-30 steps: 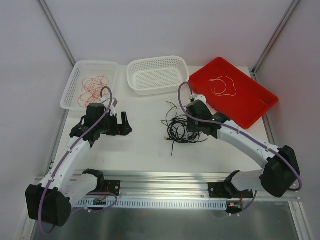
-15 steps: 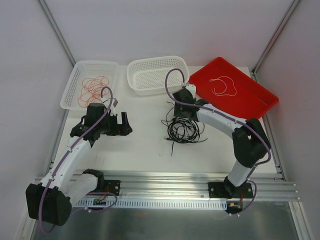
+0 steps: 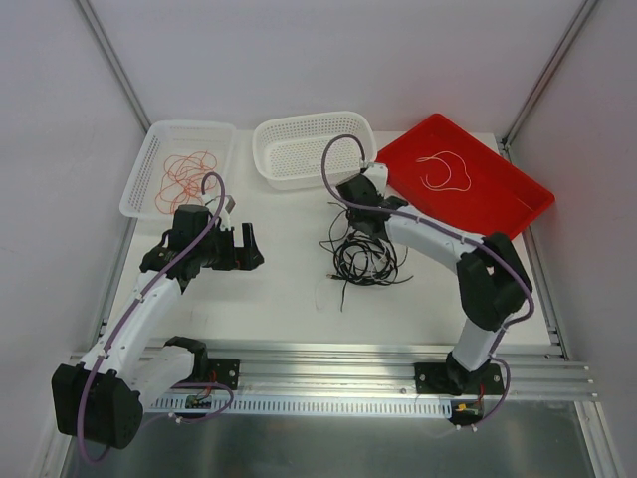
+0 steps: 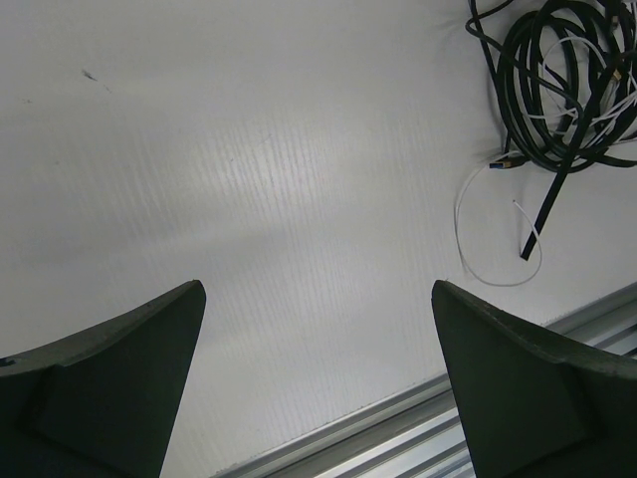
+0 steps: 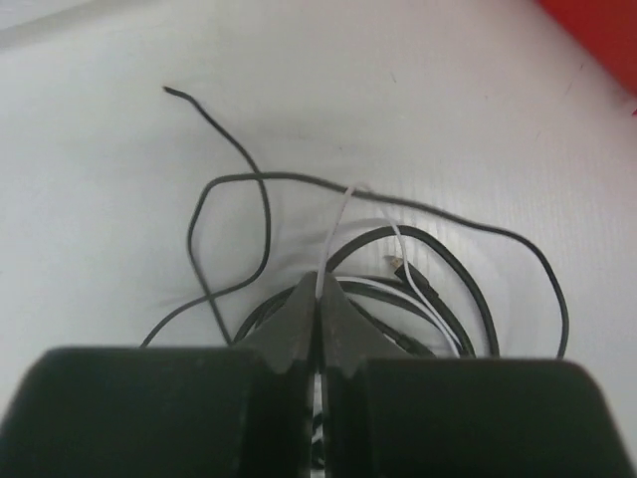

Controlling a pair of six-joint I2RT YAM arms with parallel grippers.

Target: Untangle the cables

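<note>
A tangle of black cables (image 3: 366, 261) with a white cable (image 4: 461, 214) threaded through it lies mid-table, right of centre. My right gripper (image 3: 360, 231) is down at the tangle's far edge. In the right wrist view its jaws (image 5: 318, 284) are shut on the white cable (image 5: 343, 214), which rises out from between the fingertips over the black cords (image 5: 438, 254). My left gripper (image 3: 249, 246) hovers left of the tangle, wide open (image 4: 317, 289), with only bare table between its fingers. The black coil (image 4: 562, 90) shows at the upper right of the left wrist view.
Red-orange cables (image 3: 184, 177) lie in the white basket (image 3: 139, 199) at the far left. A second white basket (image 3: 267, 164) stands at the back centre. A red tray (image 3: 498, 199) at the back right holds one white cable (image 3: 445, 171). A metal rail (image 3: 328, 354) runs along the near edge.
My right arm swung left and forward to the far side of the tangle, and its jaws closed on the white cable. The left arm stayed still.
</note>
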